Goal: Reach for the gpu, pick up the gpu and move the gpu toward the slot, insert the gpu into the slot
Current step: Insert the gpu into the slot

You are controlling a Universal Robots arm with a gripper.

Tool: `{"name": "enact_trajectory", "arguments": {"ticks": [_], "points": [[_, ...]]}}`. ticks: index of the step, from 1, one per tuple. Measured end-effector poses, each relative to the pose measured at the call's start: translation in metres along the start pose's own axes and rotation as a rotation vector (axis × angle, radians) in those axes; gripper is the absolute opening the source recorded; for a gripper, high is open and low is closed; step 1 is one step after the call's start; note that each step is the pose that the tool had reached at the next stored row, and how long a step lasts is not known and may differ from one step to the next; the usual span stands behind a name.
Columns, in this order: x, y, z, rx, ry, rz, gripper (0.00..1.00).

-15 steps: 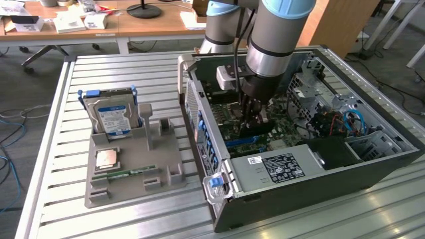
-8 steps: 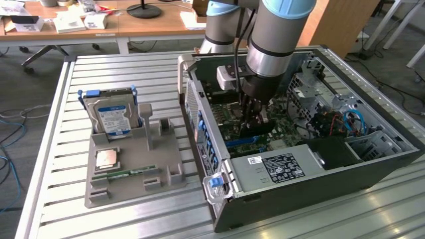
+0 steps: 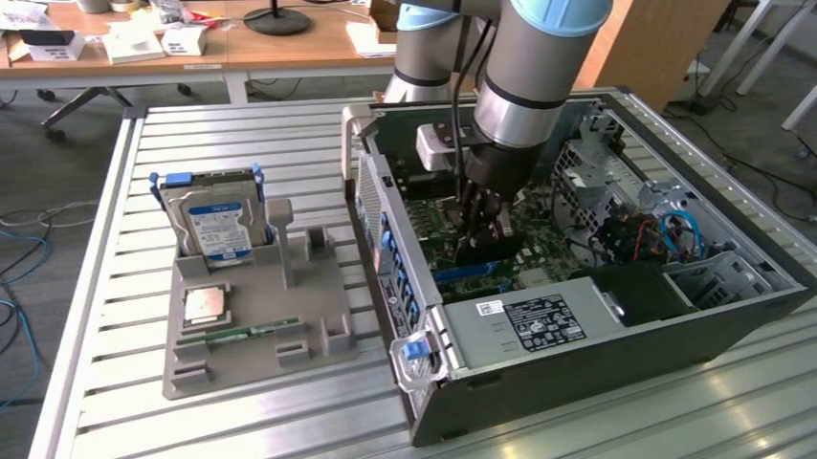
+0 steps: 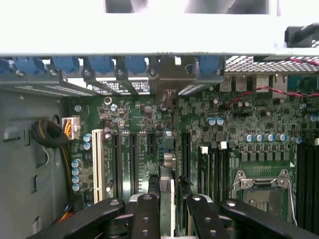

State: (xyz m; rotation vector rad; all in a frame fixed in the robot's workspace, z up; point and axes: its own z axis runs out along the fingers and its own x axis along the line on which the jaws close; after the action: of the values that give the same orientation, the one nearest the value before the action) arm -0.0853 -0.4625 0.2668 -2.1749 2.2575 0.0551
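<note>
Nearest to the wrist camera, the one tool (image 4: 168,219) is clenched on the one gpu (image 4: 167,184), which stands on its edge between the dark fingers (image 4: 144,214) and points down at the green motherboard (image 4: 249,114). I judge that the picking up is done and the step in hand is the insertion. In the exterior view the tool (image 3: 492,225) is deep inside the open computer case (image 3: 613,335), and the gpu (image 3: 475,251) hangs just above the blue slot (image 3: 475,274); I cannot tell if its lower edge touches the slot already. In my opinion this step calls for keeping the card parallel to the slot and exactly over it, then a straight press down without tilt, because a slanted card could jam or hurt the contacts. A little farther on the board I count one white slot (image 4: 98,164) and one silver processor socket (image 4: 261,186). Outside the case, on the slatted surface (image 3: 230,143), there is one grey tray (image 3: 255,325) with one hard drive (image 3: 220,218), one processor chip (image 3: 207,304) and one memory stick (image 3: 243,335). Farthest away stands a wooden desk (image 3: 294,48).
</note>
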Motion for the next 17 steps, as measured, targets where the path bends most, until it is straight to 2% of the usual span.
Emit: {"name": "enact_trajectory", "arguments": {"ticks": [4,8,10,11,12,14,15,17], "points": [[-0.0001,0.0000,0.0000,0.0001,-0.0001,0.000,0.26],[0.0001,-0.0001,0.0014,0.0005,0.0083,0.001,0.26],[0.0003,0.0000,0.0025,-0.0022,0.0091,0.005,0.26],[0.0004,0.0000,0.0027,-0.0090,0.0092,0.006,0.26],[0.0004,-0.0002,0.0030,-0.0202,0.0096,0.006,0.26],[0.0006,-0.0009,0.0033,-0.0483,0.0115,0.006,0.26],[0.0007,-0.0007,0.0032,-0.0506,0.0124,0.007,0.26],[0.0007,-0.0004,0.0032,-0.0507,0.0124,0.008,0.26]]}}
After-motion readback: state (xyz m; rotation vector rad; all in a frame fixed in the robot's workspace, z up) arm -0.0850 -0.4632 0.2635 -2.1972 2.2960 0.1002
